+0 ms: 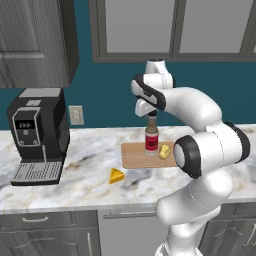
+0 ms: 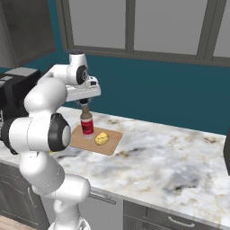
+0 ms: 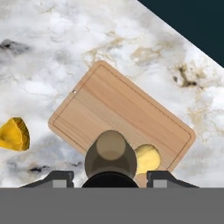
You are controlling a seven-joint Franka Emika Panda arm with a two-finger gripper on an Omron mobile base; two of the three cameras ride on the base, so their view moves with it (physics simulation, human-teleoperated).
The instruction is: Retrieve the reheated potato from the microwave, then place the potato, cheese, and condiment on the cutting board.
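While the gripper [image 1: 151, 119] clasps the rigid, smooth glass condiment bottle [image 1: 151, 140] at its cap, upright above the cutting board [image 1: 135, 156], it could slip

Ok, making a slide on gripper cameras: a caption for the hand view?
Gripper on the condiment bottle above the cutting board, potato beside it, cheese on the counter.

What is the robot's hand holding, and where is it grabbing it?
The gripper holds the condiment bottle by its top, at the cap, upright just above the cutting board.
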